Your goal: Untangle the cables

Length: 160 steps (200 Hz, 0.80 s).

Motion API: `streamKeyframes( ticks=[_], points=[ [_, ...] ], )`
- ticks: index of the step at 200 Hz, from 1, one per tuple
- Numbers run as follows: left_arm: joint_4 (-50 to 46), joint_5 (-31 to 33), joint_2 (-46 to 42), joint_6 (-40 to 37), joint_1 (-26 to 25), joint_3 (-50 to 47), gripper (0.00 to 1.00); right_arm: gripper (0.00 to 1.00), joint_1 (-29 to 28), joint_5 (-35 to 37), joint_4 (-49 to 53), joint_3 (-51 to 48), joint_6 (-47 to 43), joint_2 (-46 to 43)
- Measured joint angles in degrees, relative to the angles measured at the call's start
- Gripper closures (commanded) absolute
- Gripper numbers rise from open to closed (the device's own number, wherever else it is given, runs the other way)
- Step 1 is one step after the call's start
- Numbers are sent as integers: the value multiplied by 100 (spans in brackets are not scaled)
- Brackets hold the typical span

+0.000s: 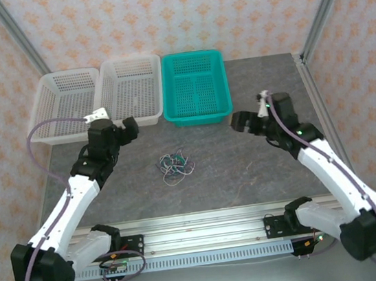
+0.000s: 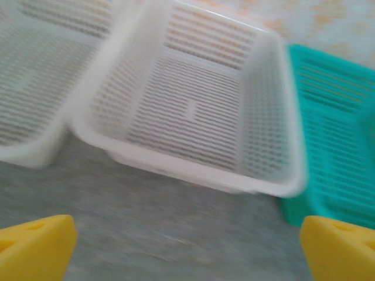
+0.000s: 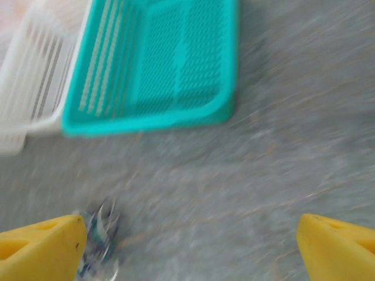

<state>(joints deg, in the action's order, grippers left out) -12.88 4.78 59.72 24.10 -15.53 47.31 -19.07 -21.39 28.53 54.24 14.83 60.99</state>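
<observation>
Teal basket [image 1: 199,117] sits beside white baskets [image 1: 129,61], cables [image 1: 176,164] outside.

cables [image 1: 176,164] | thin wires: green, dark, whitish strands | state: tangled in one small loose clump, a few loops splaying out | pose: lying flat | location: grey table [image 1: 248,174], near its middle | right wrist view: blurred, lower left

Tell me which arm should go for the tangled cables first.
Probably right. The right claw, open and empty, faces the table with the cables just beside one fingertip in its wrist view; the left claw, also open, points at a white basket, away from them.
</observation>
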Motion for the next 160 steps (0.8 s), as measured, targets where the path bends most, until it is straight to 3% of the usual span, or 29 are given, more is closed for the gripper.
streamKeyframes(
  ticks=[21,68,99,131,160],
  points=[
    [-498,-278,68,710,-625,240,34,11,-715,-284,472,645,-184,745],
    [-1034,-1032,811,1829,-1353,249,40,10,-1711,-570,1132,1231,-570,2035],
    [-1222,-1314,1510,2079,-1716,330,47,11,-1851,-566,1366,1456,-699,2496],
    [-1272,-1357,1864,2155,-1746,334,53,12,-1851,-570,1403,1513,-741,2769],
    [-1266,-1381,1991,2208,-1744,332,72,12,-1851,-564,1419,1515,-741,2894]
  ],
)
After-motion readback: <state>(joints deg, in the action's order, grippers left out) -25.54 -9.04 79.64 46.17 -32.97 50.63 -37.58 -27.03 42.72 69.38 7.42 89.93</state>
